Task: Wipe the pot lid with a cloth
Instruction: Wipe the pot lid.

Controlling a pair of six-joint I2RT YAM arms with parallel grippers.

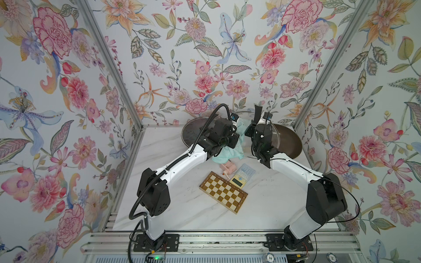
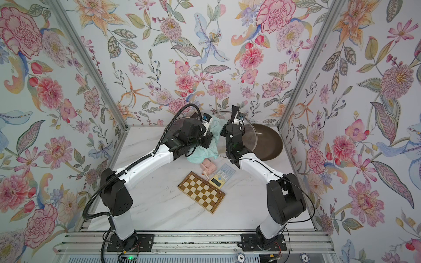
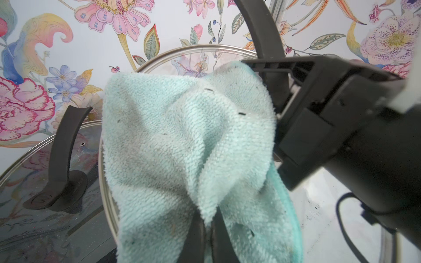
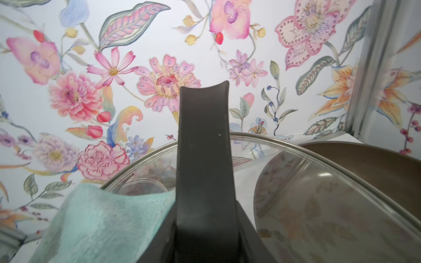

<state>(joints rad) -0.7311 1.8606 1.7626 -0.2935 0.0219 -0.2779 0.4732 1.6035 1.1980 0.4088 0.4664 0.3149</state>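
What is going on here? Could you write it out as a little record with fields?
left gripper: shut on the cloth
right gripper: shut on the black handle of the glass lid, which it holds up on edge
cloth: mint green, bunched against the held lid's glass
second lid: on a dark pan, back left
pan: brown, behind the held lid
also on the table: checkered board, calculator, small pink object

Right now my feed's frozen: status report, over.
Left hand shut on cloth. Right hand grips lid by handle, cloth against it. Second lid close alongside.
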